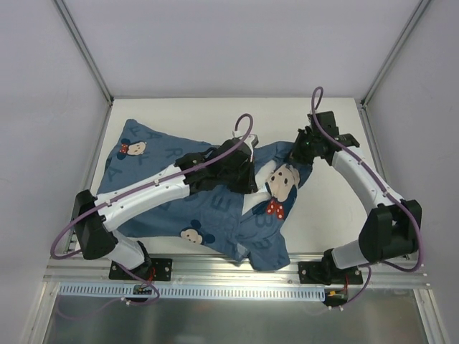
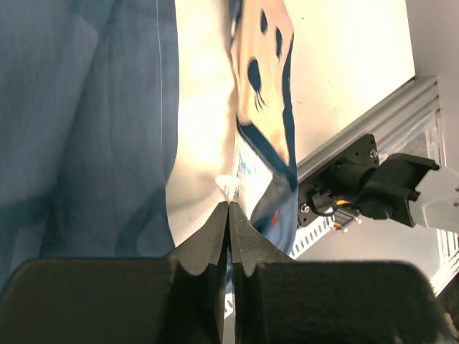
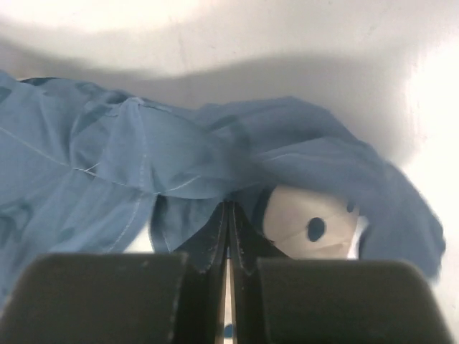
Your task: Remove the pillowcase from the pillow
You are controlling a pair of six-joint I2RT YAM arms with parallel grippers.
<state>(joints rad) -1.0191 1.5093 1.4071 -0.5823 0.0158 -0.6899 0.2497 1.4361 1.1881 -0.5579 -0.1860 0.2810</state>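
Observation:
The blue printed pillowcase [image 1: 208, 215] lies crumpled across the table and fills the left of the left wrist view [image 2: 86, 107]. A strip of the white pillow [image 1: 252, 203] shows at its open right end, and is broader in the left wrist view [image 2: 201, 107]. My left gripper [image 1: 247, 175] is shut, pinching the white pillow's edge at its tips [image 2: 229, 204]. My right gripper [image 1: 297, 152] is shut on a fold of the pillowcase [image 3: 143, 158] at its far right end [image 3: 228, 206]. Most of the pillow is hidden inside the fabric.
The white table [image 1: 330, 201] shows to the right of the fabric and along the back. An aluminium frame rail [image 1: 237, 269] runs along the near edge, and the right arm's base [image 2: 358, 186] sits on it. Frame posts stand at the back corners.

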